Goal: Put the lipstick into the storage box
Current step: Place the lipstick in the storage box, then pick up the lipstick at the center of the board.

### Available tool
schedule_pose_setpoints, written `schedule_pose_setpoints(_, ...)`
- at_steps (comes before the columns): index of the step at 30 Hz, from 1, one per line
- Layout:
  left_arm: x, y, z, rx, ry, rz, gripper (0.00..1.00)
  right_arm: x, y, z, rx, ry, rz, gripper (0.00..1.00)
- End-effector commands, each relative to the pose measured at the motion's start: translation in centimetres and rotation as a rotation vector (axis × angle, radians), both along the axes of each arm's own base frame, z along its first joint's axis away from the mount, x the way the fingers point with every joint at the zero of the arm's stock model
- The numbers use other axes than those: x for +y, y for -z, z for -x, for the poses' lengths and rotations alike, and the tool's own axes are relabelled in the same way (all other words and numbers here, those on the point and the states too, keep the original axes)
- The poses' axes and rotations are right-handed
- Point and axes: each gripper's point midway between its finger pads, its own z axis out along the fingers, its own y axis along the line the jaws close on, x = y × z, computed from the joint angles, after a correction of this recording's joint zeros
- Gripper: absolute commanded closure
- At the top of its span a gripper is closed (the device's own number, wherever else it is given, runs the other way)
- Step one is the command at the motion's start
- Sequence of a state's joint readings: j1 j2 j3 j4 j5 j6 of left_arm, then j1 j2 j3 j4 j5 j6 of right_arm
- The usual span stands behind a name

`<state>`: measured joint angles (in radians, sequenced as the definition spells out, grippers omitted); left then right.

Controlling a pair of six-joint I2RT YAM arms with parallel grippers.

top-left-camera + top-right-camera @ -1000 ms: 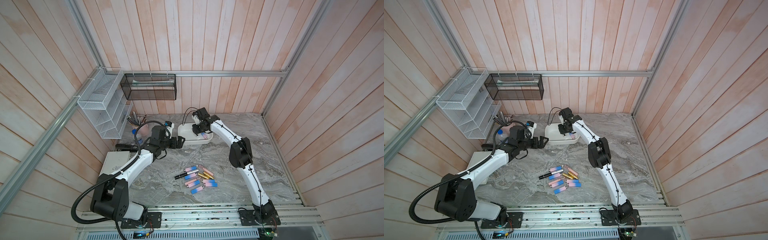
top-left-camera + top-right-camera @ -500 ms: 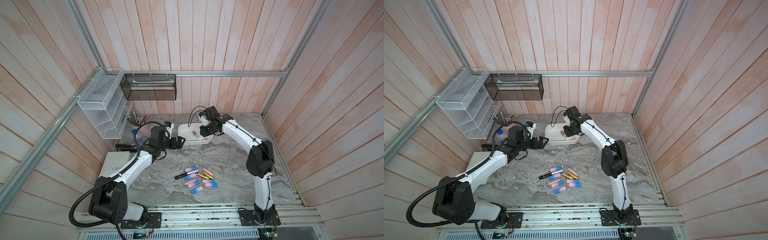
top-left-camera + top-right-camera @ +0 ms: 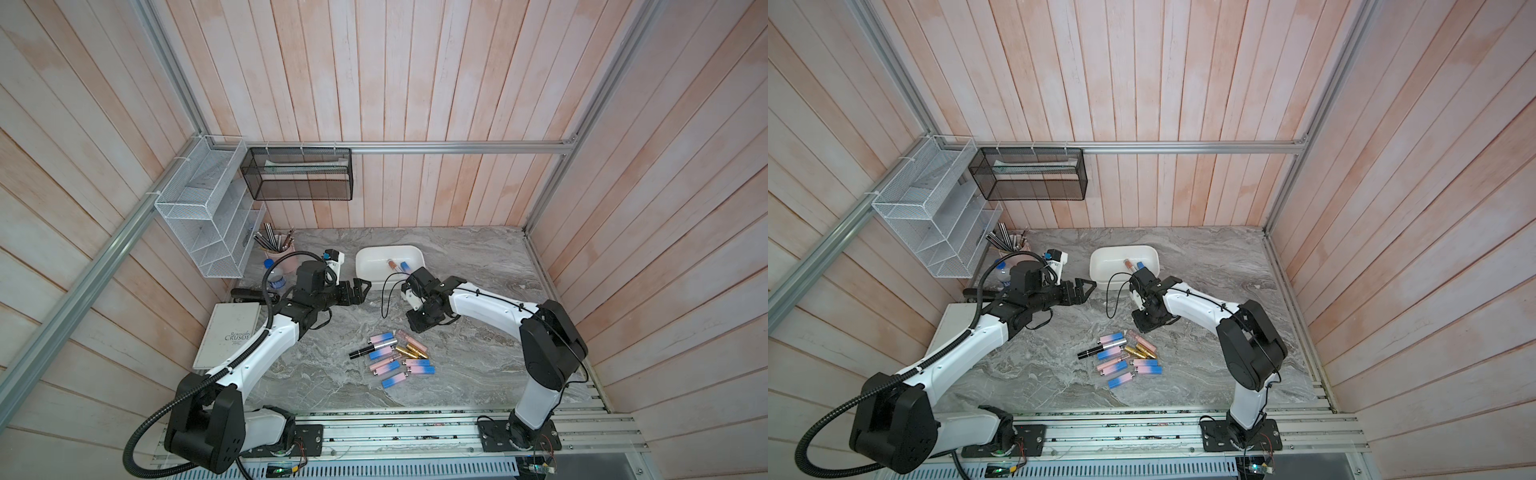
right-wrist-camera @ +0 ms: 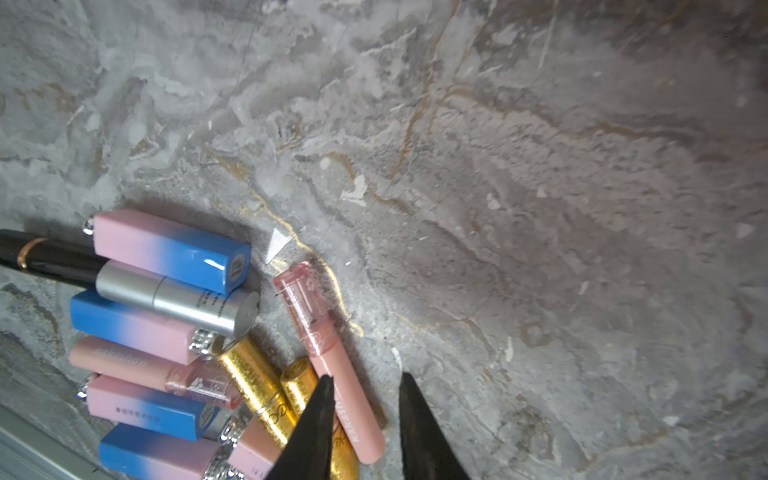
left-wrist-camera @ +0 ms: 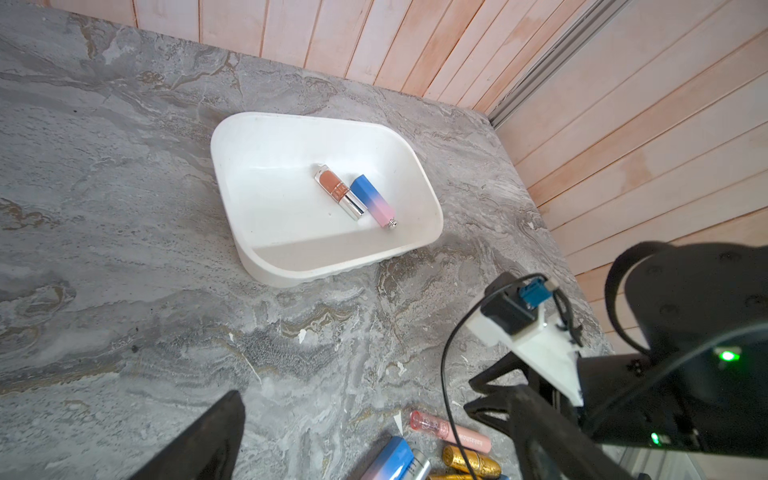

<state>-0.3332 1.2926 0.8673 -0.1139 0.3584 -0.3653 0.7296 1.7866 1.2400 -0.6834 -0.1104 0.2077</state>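
The storage box [image 3: 368, 270] [image 3: 1102, 268] [image 5: 270, 187] is a shallow white tub at the back of the marble table. Inside it lie an orange-and-silver lipstick [image 5: 338, 191] and a blue-to-pink lipstick [image 5: 372, 199] side by side. Several more lipsticks [image 3: 395, 357] [image 3: 1125, 359] lie in a pile nearer the front. My right gripper [image 3: 419, 326] [image 4: 366, 376] hovers at the pile's back edge, open by a narrow gap and empty, with a pink tube [image 4: 328, 353] just beside one finger. My left gripper [image 3: 362, 287] [image 5: 378, 399] stands wide open and empty, left of the box.
A white wire rack [image 3: 208, 220] and a black mesh basket [image 3: 299, 174] hang on the back-left walls. A cup of pencils [image 3: 276, 245], a blue-capped bottle [image 3: 272, 272] and a grey book [image 3: 230, 334] sit along the left side.
My right arm has drawn back from above the storage box toward the front and now hangs by the lipstick pile. The left arm has drawn back slightly at the elbow, its gripper barely moving.
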Motion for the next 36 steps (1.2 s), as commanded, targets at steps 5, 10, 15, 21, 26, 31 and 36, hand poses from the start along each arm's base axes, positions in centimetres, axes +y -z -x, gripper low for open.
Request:
schedule_pose_setpoints(5, 0.3, -0.7, 0.6, -0.01, -0.018, -0.006, 0.0, 0.7, 0.0, 0.9, -0.007, 0.017, -0.066, 0.71)
schedule_pose_setpoints(10, 0.8, -0.8, 1.0, -0.013, -0.036, -0.017, 0.0, 0.8, 0.8, 1.5, 0.006, -0.002, -0.065, 0.71)
schedule_pose_setpoints(15, 1.3, -0.8, 1.0, -0.017, -0.055, -0.037, 0.0, 0.8, 1.7, 1.9, 0.018, -0.018, -0.049, 0.72)
schedule_pose_setpoints(21, 1.5, -0.6, 1.0, -0.015, -0.06, -0.049, 0.0, 0.5, 2.8, 2.3, 0.033, -0.017, -0.037, 0.72)
schedule_pose_setpoints(26, 1.5, -0.6, 0.8, -0.016, -0.064, -0.056, 0.0, 0.3, 3.6, 2.3, 0.04, -0.021, -0.018, 0.72)
schedule_pose_setpoints(31, 1.4, -0.7, 0.5, -0.018, -0.064, -0.058, 0.0, 0.0, 4.3, 2.3, 0.043, -0.029, 0.006, 0.73)
schedule_pose_setpoints(36, 1.3, -0.8, 0.0, -0.024, -0.063, -0.061, 0.0, -0.2, 4.8, 2.1, 0.044, -0.028, 0.027, 0.76)
